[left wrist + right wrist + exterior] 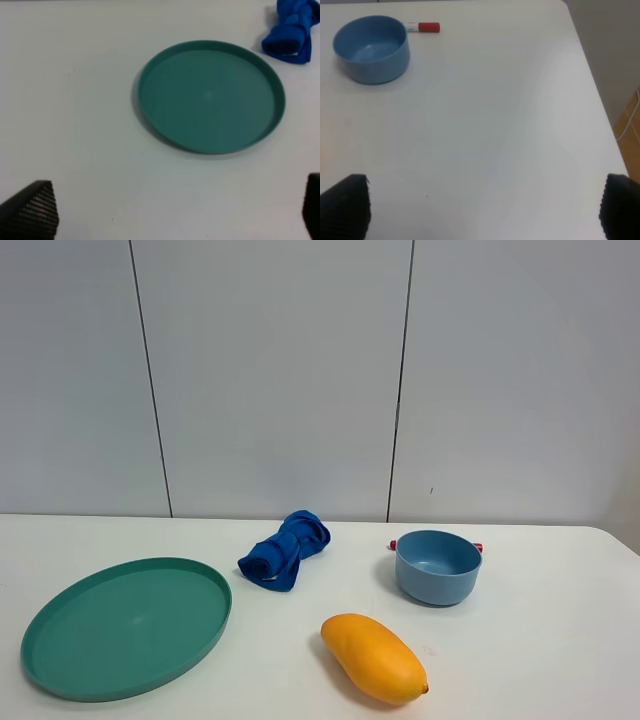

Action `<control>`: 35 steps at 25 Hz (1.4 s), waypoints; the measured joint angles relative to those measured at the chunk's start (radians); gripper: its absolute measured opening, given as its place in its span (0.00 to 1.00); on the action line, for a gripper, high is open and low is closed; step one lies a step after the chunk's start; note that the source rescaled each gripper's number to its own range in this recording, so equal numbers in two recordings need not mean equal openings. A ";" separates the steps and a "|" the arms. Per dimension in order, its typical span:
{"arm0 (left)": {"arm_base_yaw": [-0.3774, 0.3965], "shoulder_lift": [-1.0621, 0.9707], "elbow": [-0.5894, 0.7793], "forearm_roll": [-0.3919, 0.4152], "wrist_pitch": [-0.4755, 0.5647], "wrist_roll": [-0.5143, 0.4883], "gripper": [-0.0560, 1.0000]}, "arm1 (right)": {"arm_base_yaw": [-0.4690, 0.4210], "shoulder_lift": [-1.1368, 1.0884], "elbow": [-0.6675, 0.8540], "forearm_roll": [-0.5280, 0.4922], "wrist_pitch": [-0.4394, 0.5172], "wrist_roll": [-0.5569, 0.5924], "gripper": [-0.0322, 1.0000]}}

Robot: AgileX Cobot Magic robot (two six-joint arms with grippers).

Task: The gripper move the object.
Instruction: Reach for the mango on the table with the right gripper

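An orange mango (374, 657) lies on the white table (520, 670) at the front centre. A crumpled blue cloth (285, 550) lies behind it, also seen in the left wrist view (291, 32). A green plate (128, 625) sits at the left, empty, and fills the middle of the left wrist view (210, 95). A blue bowl (437, 566) stands at the right, also in the right wrist view (371, 48). My left gripper (170, 210) is open above bare table short of the plate. My right gripper (482, 207) is open above bare table, well away from the bowl. Neither gripper shows in the exterior view.
A red-capped marker (422, 27) lies just behind the bowl, its ends showing in the exterior view (478, 547). The table's right edge (592, 80) runs close to the right gripper. A grey panelled wall (280, 370) stands behind the table.
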 joint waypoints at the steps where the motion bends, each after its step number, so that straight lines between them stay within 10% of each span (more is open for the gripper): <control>1: 0.000 0.000 0.000 0.000 0.000 0.000 1.00 | 0.000 0.000 0.000 0.008 0.000 -0.001 0.78; 15: 0.000 0.000 0.000 0.000 0.000 0.000 1.00 | 0.000 0.147 -0.031 0.158 -0.009 -0.115 0.74; 35: 0.000 0.000 0.000 0.000 0.000 0.000 1.00 | 0.000 0.998 -0.761 0.407 0.131 -0.203 0.74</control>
